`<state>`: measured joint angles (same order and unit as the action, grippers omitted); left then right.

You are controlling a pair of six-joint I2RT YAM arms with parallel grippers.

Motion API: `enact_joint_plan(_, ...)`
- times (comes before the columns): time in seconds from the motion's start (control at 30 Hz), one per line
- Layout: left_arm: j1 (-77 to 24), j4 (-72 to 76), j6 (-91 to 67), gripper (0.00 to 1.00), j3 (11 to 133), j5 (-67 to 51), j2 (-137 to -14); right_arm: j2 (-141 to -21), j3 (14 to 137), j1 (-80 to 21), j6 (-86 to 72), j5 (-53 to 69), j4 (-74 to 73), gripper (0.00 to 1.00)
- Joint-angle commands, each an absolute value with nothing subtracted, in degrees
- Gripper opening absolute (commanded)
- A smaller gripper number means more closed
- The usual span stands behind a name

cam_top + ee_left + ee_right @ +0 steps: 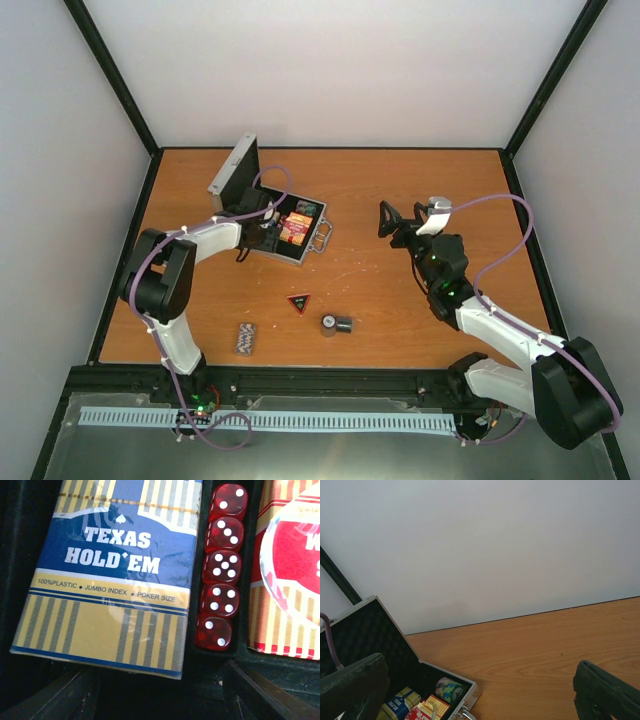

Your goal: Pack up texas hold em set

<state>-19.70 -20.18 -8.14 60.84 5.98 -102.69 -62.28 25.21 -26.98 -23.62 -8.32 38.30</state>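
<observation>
The left end effector (157, 670), apart and empty, hovers in the open case (232, 170) over the packed card box (110, 575) and dice (222, 565). The right end effector (386, 221) is apart too. The triangle (299, 302), chips (245, 338) and round buttons (335, 324) lie unpacked on the worktop (420, 180), around the case's 6 o'clock.

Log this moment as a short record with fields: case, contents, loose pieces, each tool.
case: small silver aluminium case, open on the wooden table, lid raised
inside: blue Texas Hold'em card box; row of five red translucent dice beside it; red card box on the dice's other side
loose on table: red-edged black triangle, round buttons, stack of striped chips
left tool: open, empty, over the case's interior
right tool: open, empty, above the table right of the case
</observation>
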Motion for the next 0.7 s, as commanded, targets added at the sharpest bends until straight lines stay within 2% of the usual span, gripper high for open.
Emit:
enact_joint_plan(0.0, -19.2, -17.9, -7.2, 0.68, 63.7, 6.4, -103.6, -62.7, 26.9, -26.5, -23.6, -8.4, 38.2, 1.00)
enact_joint_plan(0.3, -19.3, -18.5, -6.9, 0.68, 64.6, 6.9, -104.3, -62.9, 27.1, -26.4, -23.6, -8.3, 37.9, 1.00)
enact_joint_plan(0.67, -19.2, -20.8, -8.3, 0.75, 61.9, 8.2, -96.6, -63.1, 27.3, -26.5, -23.6, -8.2, 37.6, 1.00)
